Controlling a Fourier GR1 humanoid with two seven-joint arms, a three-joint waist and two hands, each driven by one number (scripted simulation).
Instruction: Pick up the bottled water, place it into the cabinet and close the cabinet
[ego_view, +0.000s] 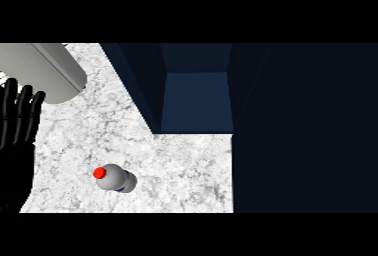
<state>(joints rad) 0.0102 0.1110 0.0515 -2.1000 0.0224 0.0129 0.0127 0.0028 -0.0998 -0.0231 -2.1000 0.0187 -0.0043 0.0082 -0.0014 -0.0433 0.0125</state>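
Clearly nothing is gripped yet: the left robot hand (18, 125) rests at the left edge of the view with its black fingers straight and pointing up, holding nothing, and the right robot hand does not show at all. The water bottle (115, 178) stands upright on the desk (177, 170), well apart from that hand and near the front edge, its red cap (100, 173) facing up. Being a smooth, rounded grey-white thing, it could roll toward the edge if a reaching finger knocks it over. The open cabinet (196, 100) is dark blue with flat panels, and a tall bottle might catch its frame going in. The desk looks like speckled white marble; a pale grey cylinder (52, 70) crosses the upper left.
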